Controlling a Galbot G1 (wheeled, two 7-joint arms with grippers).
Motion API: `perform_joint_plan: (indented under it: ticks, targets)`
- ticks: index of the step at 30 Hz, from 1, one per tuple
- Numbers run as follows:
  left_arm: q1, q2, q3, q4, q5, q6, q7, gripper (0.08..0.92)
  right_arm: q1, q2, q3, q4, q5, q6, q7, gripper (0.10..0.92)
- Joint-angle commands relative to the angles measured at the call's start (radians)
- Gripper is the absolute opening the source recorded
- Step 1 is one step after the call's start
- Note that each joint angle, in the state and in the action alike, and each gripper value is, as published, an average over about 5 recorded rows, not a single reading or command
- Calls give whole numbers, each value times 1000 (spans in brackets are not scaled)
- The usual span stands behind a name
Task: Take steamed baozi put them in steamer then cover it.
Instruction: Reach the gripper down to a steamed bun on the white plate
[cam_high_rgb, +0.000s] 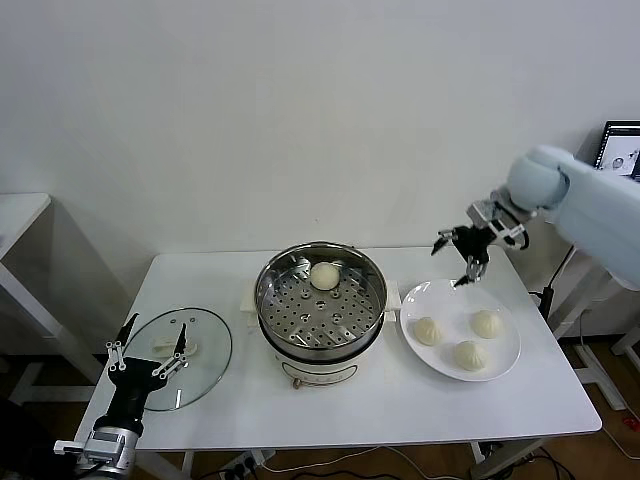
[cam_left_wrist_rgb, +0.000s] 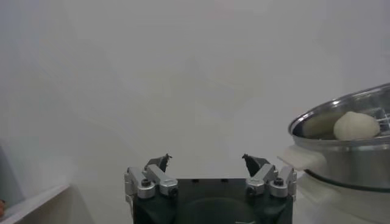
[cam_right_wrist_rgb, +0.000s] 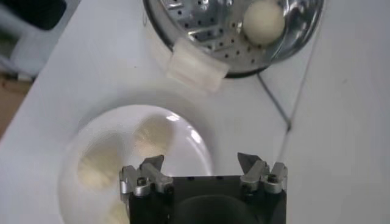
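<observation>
Four steamed baozi are in sight, one already in the steamer (cam_high_rgb: 320, 305) and three on a white plate (cam_high_rgb: 505, 365). Taking the steamer as the landmark and going from its left side across: the left end effector (cam_high_rgb: 150, 350) is raised high over the bench's front-left corner, well to the left of the steamer, its fingers spread wide and holding nothing. Just beyond it, between it and the steamer, a round glass lid (cam_high_rgb: 205, 365) lies flat on the white bench (cam_high_rgb: 400, 410), with a pale knob at its middle. The steamer stands at the bench's centre, uncovered, its perforated tray showing. A single baozi (cam_high_rgb: 323, 275) sits on that tray toward the far rim; in the left wrist view the same bun (cam_left_wrist_rgb: 356, 126) peeks above the shiny wall. To the steamer's right, close beside its white side handle (cam_high_rgb: 392, 297), the plate carries the three remaining baozi (cam_high_rgb: 468, 355), set apart from one another. Above the plate's far edge, to the right of the steamer, the right end effector (cam_high_rgb: 458, 255) hovers with its fingers splayed apart and empty. In its wrist view the buns on the plate look washed out, so their pleats are hard to make out.
</observation>
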Motion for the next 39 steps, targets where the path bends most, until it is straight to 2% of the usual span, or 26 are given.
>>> perform_joint_plan:
  ticks: [1,21,39]
  targets:
    - [1,0,4,8,5,-5,0,823,-224,-20,103,-45,-67,-140,42,823]
    - [-17,4,-1,44,14,-10,0,823,-354,138,197,-179,-140,-128,109,823]
    - [-23,3,-1,58,16,-10,-1,823,-383,178,217,-215,-175,-120,114,823]
